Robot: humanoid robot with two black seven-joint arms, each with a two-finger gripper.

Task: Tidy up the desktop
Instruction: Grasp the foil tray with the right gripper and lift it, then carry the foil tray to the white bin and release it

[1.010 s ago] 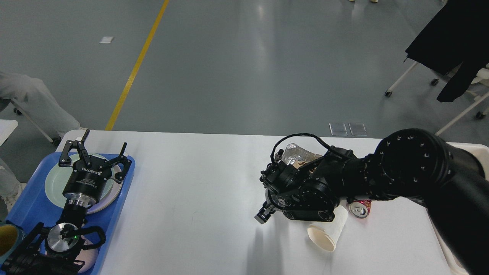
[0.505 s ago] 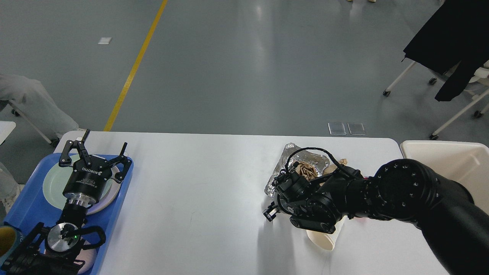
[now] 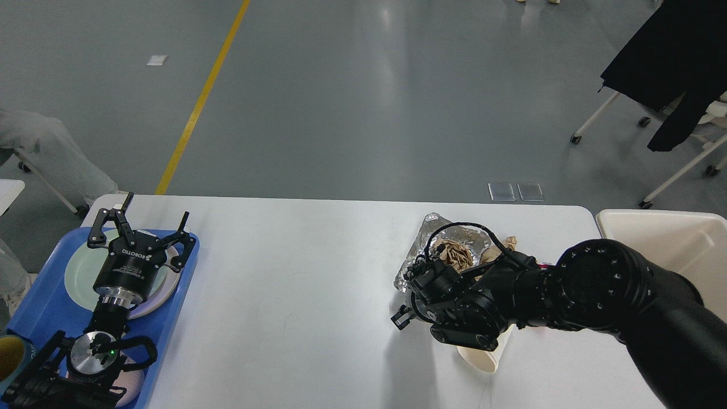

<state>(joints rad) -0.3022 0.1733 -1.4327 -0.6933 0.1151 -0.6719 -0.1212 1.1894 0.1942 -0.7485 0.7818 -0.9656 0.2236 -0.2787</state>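
Since a moment ago the right gripper (image 3: 401, 317), its opening unreadable, dipped beside the paper cup (image 3: 481, 355), which its wrist could roll off the desktop (image 3: 295, 295).

Both arms are black. The left gripper (image 3: 139, 227) has a cylindrical black body with white lettering, a silver ring at its wrist, and thin black linkage fingers. A green light shows lower down that arm. The right arm (image 3: 596, 284) has a rounded joint studded with small screws, and a black cable (image 3: 454, 227) loops over its wrist.
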